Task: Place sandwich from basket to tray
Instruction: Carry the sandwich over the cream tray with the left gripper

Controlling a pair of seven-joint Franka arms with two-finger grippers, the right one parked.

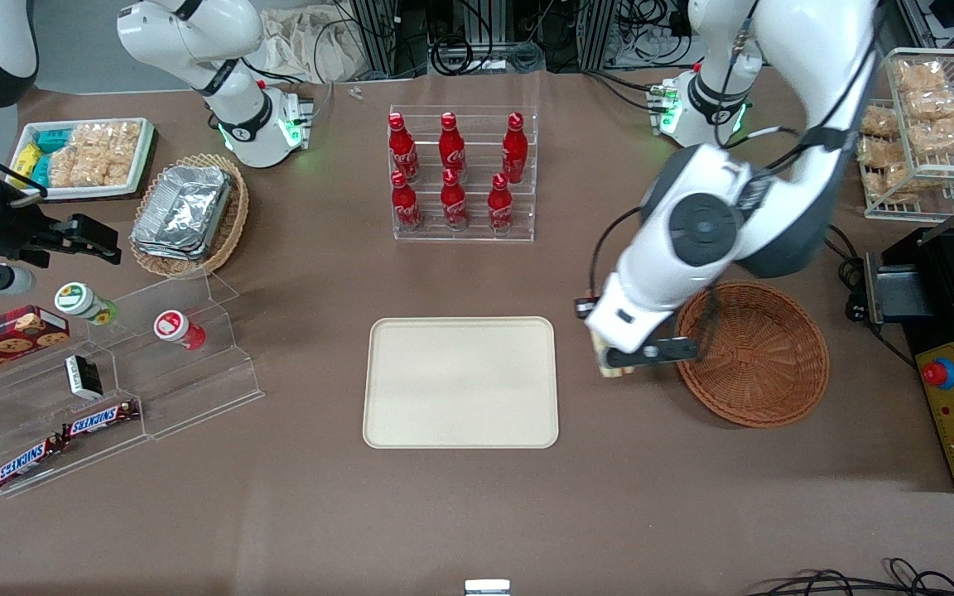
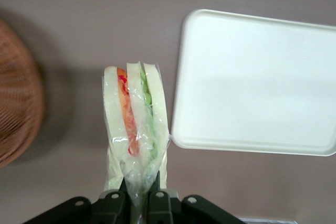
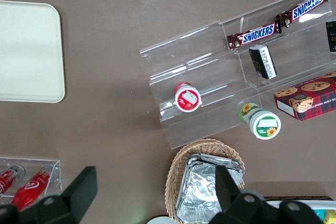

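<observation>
We are in the carrying step: the left arm's gripper has its fingers clamped on the plastic-wrapped sandwich, holding it by one end so the wedge hangs out ahead of the fingertips with its orange, red and green layers showing. In the front view the gripper hangs above bare table between the round wicker basket and the cream tray, just beside the basket's rim and not yet over the tray. The basket looks empty, so we judge the pick done and the transfer roughly half made.

The next move, as we read it, calls for travelling sideways toward the parked arm's end until the sandwich is over the tray's flat middle, then lowering and letting go. The wrap looks thin and slippery, so we would keep the grip firm until the wedge rests on the tray.

The table is covered in plain brown. Around it we see an acrylic rack of red Coca-Cola bottles, a tan oval basket with foil containers, a clear stepped stand with Snickers bars, a white tray of packaged snacks, and a wire rack of bagged snacks.
</observation>
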